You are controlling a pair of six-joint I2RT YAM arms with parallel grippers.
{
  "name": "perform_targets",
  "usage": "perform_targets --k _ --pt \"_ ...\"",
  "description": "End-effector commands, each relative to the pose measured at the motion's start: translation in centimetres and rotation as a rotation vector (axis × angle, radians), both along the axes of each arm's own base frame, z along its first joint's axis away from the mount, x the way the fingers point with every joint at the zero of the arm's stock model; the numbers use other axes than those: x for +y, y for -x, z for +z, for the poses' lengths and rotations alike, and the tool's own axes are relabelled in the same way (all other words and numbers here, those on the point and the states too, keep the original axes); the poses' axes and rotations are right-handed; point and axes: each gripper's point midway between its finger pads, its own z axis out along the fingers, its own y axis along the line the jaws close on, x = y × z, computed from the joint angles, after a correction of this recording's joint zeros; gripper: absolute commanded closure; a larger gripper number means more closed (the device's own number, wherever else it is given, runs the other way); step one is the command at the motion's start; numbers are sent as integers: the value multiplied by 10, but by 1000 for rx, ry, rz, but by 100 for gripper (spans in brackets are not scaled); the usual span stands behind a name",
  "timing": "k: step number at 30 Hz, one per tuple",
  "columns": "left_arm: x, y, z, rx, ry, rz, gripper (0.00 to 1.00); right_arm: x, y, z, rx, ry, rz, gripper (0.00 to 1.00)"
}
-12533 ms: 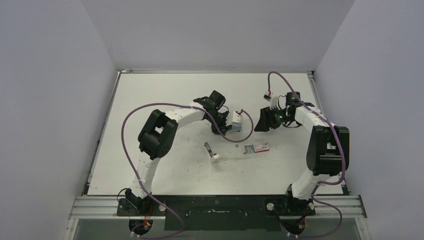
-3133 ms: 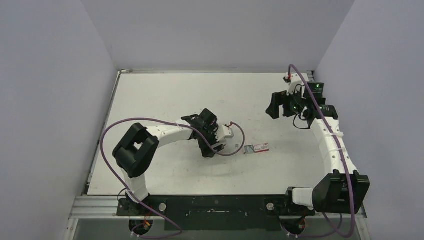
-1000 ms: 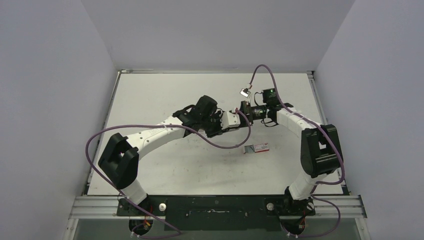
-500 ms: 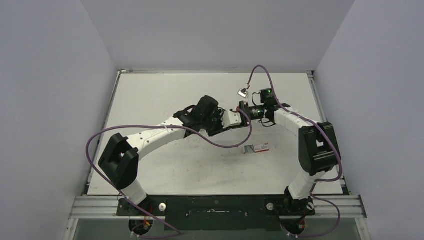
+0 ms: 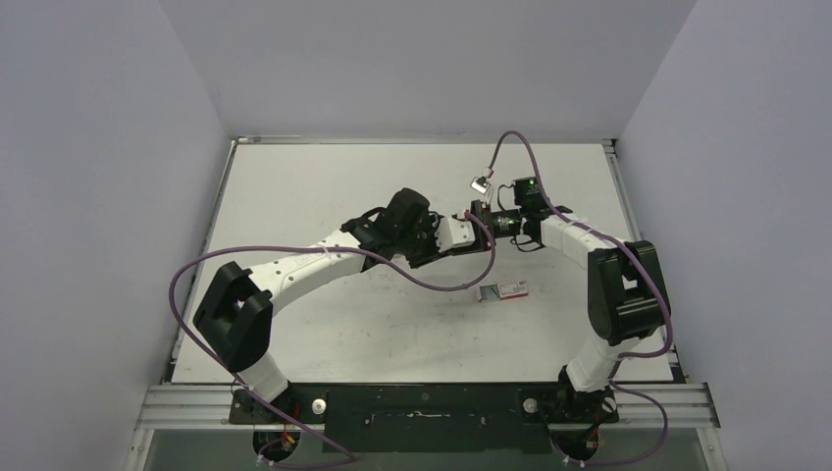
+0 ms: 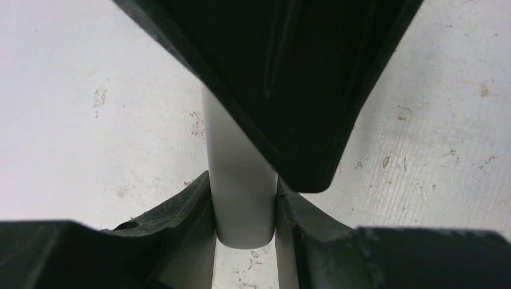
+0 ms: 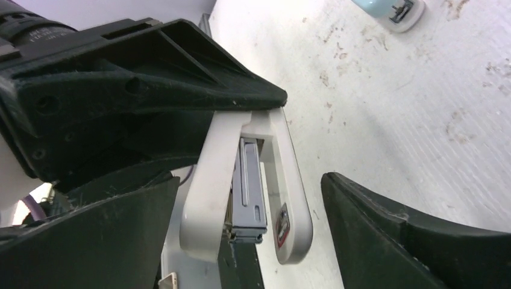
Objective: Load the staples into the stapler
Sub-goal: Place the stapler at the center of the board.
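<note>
masking much of the stapler [image 7: 208,192], left gripper [image 6: 244,208] clamps it.

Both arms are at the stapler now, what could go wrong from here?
The left end effector pinches the stapler by a narrow part above the table; if the open right end effector closes off-centre, it may twist it loose. Their fingers sit close together and could collide.

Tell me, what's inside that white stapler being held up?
Between the white halves of the stapler sits a grey metal channel. Whether it is loaded cannot be seen: the metal itself and the left tool gripping the stapler cover the rest.
</note>
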Motion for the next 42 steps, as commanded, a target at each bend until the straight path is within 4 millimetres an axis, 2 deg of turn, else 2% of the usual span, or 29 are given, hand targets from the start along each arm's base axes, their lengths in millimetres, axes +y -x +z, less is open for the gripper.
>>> perform_targets --k 1,5,10,14,19,26,33,38,42 --pt "-5 6 24 -39 57 -58 100 -13 -9 18 -178 56 -18 10" --pt "15 23 0 25 -22 -90 100 -32 -19 16 -226 118 -59 10" --pt "47 50 -39 161 -109 -123 100 -69 -36 12 -288 213 -110 10" --pt "68 62 -66 265 -187 -127 100 -86 -45 10 -354 288 -158 10" --pt "79 64 -86 348 -222 -112 100 -97 -45 14 -445 364 -190 10" --pt "79 53 -107 352 -258 -106 98 -105 -33 9 -499 422 -200 10" --pt "83 46 -119 315 -281 -87 83 -108 -27 2 -499 440 -213 10" --pt "86 49 -123 291 -291 -78 66 -109 -27 2 -511 451 -208 10" --pt "88 48 -119 265 -272 -54 48 -113 -29 2 -527 478 -210 10"
